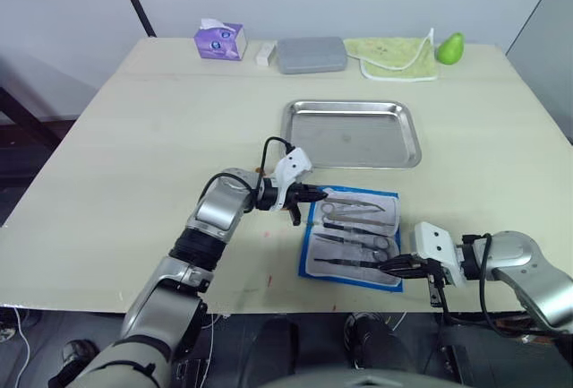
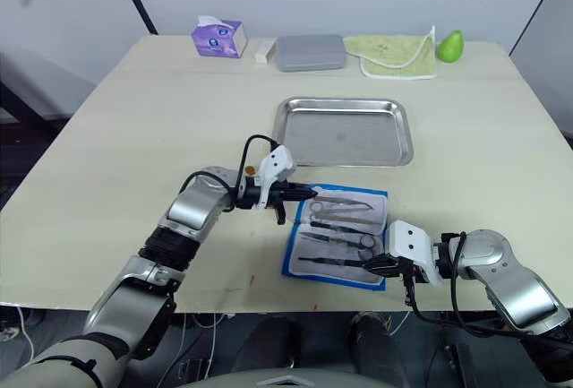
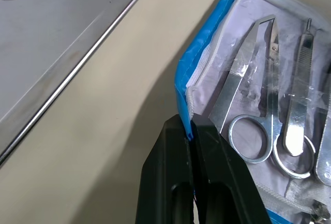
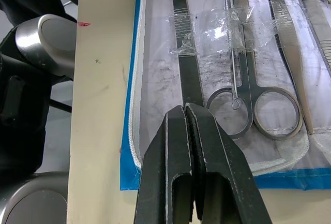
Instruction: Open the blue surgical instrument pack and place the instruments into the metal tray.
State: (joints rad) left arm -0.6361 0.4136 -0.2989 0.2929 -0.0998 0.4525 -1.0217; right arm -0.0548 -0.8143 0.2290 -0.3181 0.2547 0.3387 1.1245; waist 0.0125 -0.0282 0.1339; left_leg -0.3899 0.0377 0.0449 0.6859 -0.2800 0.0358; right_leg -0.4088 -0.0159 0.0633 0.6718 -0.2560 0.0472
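Note:
The blue surgical instrument pack lies unfolded near the table's front edge, its pale lining facing up. Several instruments lie across that lining, among them scissors and forceps, some held down by clear tape. My left gripper is shut on the pack's blue left edge. At the pack's front right corner, my right gripper is shut on the end of a slim dark instrument that lies flat on the lining. The metal tray sits just behind the pack with nothing in it.
Along the back edge stand a purple tissue box, a small white block, a matte grey case, a green cloth and a green pear. The table's front edge runs close below the pack.

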